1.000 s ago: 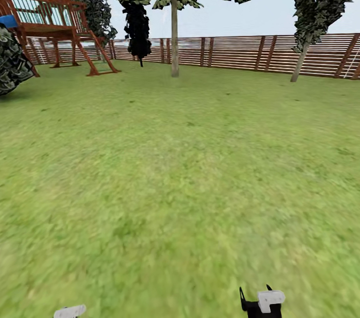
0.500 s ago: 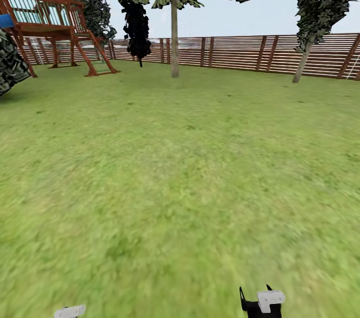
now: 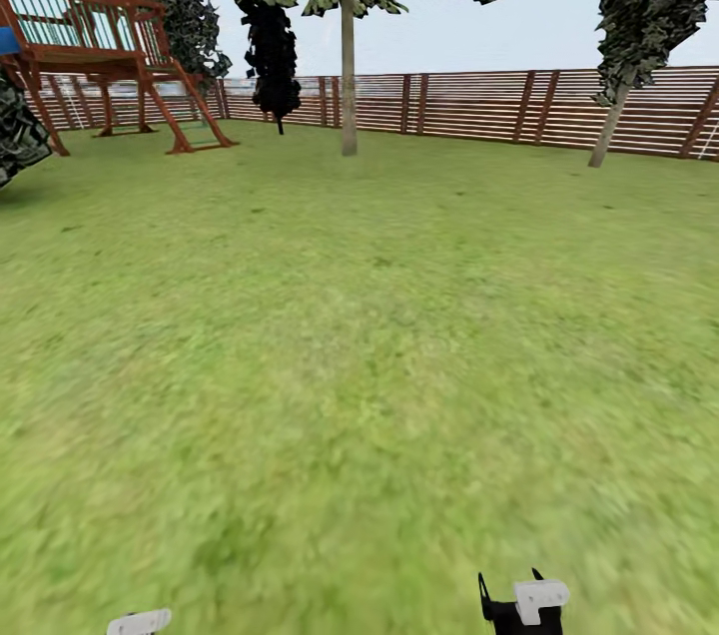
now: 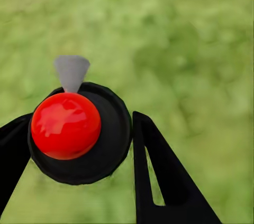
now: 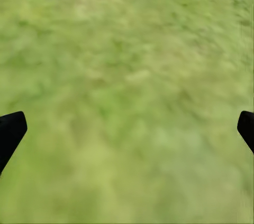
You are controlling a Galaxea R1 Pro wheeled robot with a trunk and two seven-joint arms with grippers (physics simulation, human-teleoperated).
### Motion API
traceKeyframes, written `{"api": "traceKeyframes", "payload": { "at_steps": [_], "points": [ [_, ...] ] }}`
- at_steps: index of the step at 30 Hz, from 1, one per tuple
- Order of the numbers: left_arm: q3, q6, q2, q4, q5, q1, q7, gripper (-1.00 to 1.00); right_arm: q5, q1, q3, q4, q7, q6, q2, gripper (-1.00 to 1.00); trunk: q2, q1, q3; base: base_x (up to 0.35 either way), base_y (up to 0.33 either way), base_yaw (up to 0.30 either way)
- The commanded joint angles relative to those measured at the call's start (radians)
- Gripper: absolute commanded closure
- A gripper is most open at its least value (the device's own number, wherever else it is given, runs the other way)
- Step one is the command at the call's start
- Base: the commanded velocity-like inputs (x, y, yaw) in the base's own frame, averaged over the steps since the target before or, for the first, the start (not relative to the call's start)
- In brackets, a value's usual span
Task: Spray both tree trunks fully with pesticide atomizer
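My left gripper [image 4: 79,142] is shut on the pesticide atomizer [image 4: 66,124], a black round body with a glossy red ball cap and a grey cone nozzle. Its black fingers [image 4: 159,176] press on either side of the body. Over bare grass my right gripper [image 5: 127,129] stands open and holds nothing; it also shows low in the head view [image 3: 511,605]. Far ahead across the lawn stands a tree with a straight beige trunk [image 3: 348,86]. A second tree with a leaning pale trunk [image 3: 607,131] rises at the far right by the fence.
A brown slatted fence [image 3: 479,106] closes off the far side of the lawn. A wooden playhouse with a ladder [image 3: 110,46] stands at the far left, a near-black conifer [image 3: 272,66] beside it. Open grass [image 3: 359,345] stretches between me and the trees.
The whole head view has crept forward a little, so the playhouse slides left and the right tree slides right. Both grippers keep their places in the frame.
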Motion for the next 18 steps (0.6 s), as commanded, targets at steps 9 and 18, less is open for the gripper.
{"api": "traceKeyframes", "payload": {
  "at_steps": [9, 18],
  "points": [
    [-0.008, -0.002, 0.000, -0.001, 0.010, 0.000, -0.001, 1.00, 0.011, -0.001, -0.006, 0.001, -0.005, -0.003, 0.000, -1.00, 0.000, 0.000, -0.001, 0.338, 0.000, 0.000],
    [-0.008, -0.002, 0.000, -0.001, 0.010, 0.000, -0.001, 1.00, 0.011, -0.001, -0.006, 0.001, -0.005, -0.003, 0.000, -1.00, 0.000, 0.000, -0.001, 0.338, 0.000, 0.000]
  ]
}}
